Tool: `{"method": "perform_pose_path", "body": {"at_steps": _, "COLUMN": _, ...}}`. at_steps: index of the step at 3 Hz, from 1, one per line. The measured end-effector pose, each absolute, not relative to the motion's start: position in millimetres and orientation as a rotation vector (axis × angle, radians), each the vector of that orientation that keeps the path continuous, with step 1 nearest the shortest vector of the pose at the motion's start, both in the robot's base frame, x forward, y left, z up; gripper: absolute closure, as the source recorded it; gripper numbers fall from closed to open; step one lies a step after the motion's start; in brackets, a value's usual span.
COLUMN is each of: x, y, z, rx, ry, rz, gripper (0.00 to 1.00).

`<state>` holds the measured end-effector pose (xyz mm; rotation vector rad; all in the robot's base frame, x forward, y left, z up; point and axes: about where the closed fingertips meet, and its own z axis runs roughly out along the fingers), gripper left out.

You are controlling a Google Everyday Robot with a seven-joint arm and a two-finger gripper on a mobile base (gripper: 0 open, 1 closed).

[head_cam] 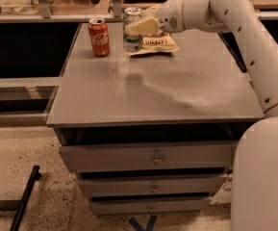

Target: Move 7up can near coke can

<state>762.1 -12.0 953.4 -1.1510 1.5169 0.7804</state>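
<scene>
Gripper fingers clamp 7up can; transfer step. Next: lower it upright just beside coke can.

The robot's arm is built of smooth, glossy white tubular segments with rounded joints. A row of small dark round dots runs along the long segment, and a thin yellowish seam rings its lower joint. The wrist housing carries a round patch of fine perforations. The gripper, at the back of the flat grey cabinet top, has pale cream fingers, closed on the silver-green 7up can. A broad, rounded white body shell fills the lower right.
</scene>
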Motion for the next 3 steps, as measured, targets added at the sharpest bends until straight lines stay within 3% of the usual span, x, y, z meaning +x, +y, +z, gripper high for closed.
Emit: {"method": "perform_pose_path", "body": {"at_steps": 3, "x": 777, "y": 29, "z": 922, "rx": -1.133, "ry": 1.415, "rz": 0.842, "gripper": 0.09}}
